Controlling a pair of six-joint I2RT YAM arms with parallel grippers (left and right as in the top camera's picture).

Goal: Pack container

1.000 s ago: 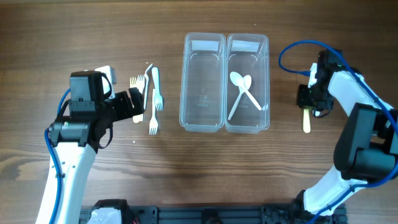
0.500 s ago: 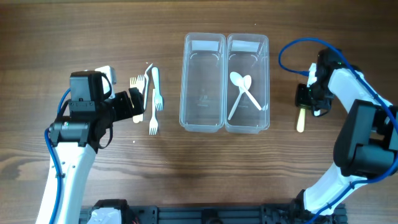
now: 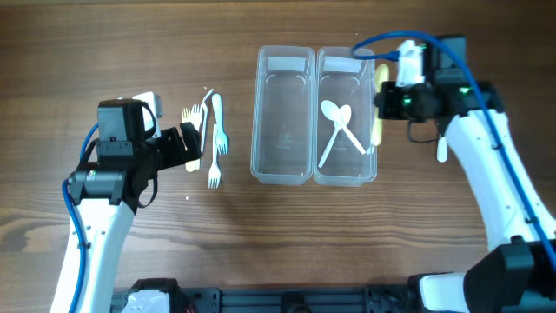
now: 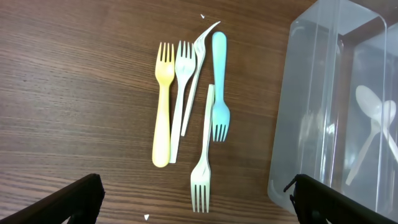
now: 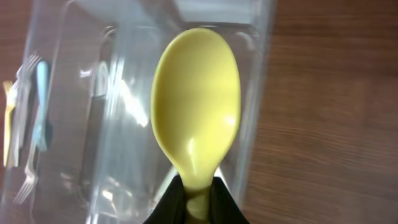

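Note:
The clear twin-bin container stands at the table's centre. Its right bin holds two white spoons; its left bin is empty. My right gripper is shut on a yellow spoon, holding it over the right bin's right rim. The right wrist view shows the spoon's bowl above the container. My left gripper is open beside several plastic forks. The left wrist view shows the forks and the container's edge.
A white utensil lies on the wood right of the container, partly under my right arm. Blue cables loop above the right arm.
My right gripper lifted the yellow spoon from the table right of the container and carried it left and up, over the right bin's rim. The left arm stayed still.

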